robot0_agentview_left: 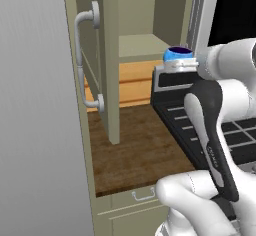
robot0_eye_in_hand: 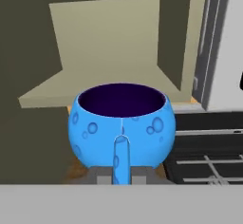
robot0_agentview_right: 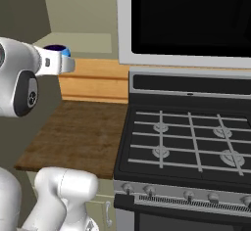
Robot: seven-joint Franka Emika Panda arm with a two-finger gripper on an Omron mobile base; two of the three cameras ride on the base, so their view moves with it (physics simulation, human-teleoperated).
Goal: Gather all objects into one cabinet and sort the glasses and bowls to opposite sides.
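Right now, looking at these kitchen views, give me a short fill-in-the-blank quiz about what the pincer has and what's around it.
1. The pincer is closed on the handle of a small mug whose colour is ____.
2. The mug is held in the air, its opening facing ____.
3. The cabinet door with the grey handle stands ____.
4. Right of the wooden counter sits a black ____.

Answers: blue; up; open; stove

I see a dark wooden countertop (robot0_agentview_right: 78,132) at my 10 o'clock, with a light orange wood backsplash (robot0_agentview_right: 95,80) behind it. At 2 o'clock sits a black gas stove (robot0_agentview_right: 191,142) with grey grates, its knobs (robot0_agentview_right: 188,195) along the front edge. A black microwave (robot0_agentview_right: 191,19) hangs above it. An open sage door with a grey bar handle (robot0_agentview_left: 85,60) stands at 9 o'clock.
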